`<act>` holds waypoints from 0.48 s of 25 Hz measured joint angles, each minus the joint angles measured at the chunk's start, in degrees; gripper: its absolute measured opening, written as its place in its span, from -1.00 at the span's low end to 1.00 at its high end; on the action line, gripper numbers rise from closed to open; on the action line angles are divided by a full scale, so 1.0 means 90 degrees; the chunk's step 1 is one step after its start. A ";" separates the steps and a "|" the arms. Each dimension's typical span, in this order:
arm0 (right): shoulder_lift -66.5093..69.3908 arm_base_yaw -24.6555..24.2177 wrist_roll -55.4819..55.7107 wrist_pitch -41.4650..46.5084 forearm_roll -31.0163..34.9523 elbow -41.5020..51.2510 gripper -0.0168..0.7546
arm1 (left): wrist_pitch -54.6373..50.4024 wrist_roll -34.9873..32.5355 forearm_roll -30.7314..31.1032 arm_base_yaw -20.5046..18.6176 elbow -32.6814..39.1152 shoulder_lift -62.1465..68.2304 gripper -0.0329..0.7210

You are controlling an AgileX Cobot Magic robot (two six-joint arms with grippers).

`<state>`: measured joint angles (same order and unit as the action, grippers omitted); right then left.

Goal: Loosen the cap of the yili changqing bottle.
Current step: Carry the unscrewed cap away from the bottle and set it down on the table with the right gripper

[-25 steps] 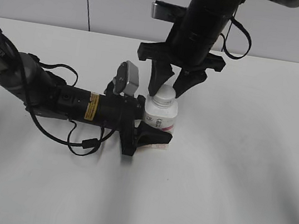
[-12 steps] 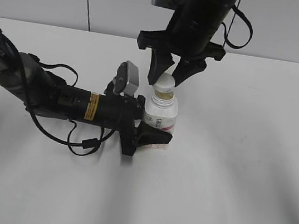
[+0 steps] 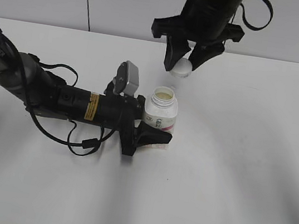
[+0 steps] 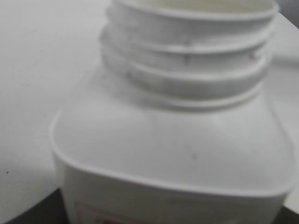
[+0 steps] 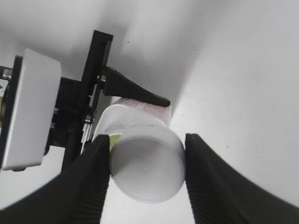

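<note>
In the exterior view, the yili changqing bottle (image 3: 160,112) stood open-necked at the centre of the white table (image 3: 241,176), clamped by the left hand (image 3: 146,127), while the right hand (image 3: 183,65) held the cap (image 3: 182,67) clamped in the upper middle of the frame, clear of the neck. The left wrist view was filled by the bottle's bare threaded neck (image 4: 189,60) and shoulder. In the right wrist view, the cap (image 5: 147,165) sat gripped between the two black fingers (image 5: 93,177) at lower centre, the bottle (image 5: 135,114) just behind it.
</note>
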<state>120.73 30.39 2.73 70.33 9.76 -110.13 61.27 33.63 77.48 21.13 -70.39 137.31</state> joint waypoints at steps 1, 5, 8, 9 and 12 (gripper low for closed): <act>-0.0014 -0.0022 0.0000 0.0000 -0.0052 0.0000 0.04 | 0.0000 0.0000 0.0000 0.0000 0.0000 0.0000 0.16; -0.0081 -0.0183 0.0000 -0.0006 -0.0198 0.0078 0.04 | 0.0000 0.0006 0.0000 0.0000 0.0000 0.0000 0.16; -0.0291 -0.0380 0.0005 -0.0012 -0.0390 0.0384 0.04 | 0.0000 0.0013 0.0000 0.0000 0.0000 0.0000 0.16; -0.0384 -0.0463 0.0005 -0.0008 -0.0451 0.0537 0.04 | 0.0000 0.0018 0.0000 0.0000 0.0000 0.0000 0.16; -0.0643 -0.0740 0.0005 -0.0014 -0.0529 0.1032 0.04 | 0.0000 0.0017 0.0000 0.0000 0.0000 0.0000 0.16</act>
<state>114.94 23.73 2.78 70.20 4.99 -100.84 61.27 33.78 77.48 21.13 -70.39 137.31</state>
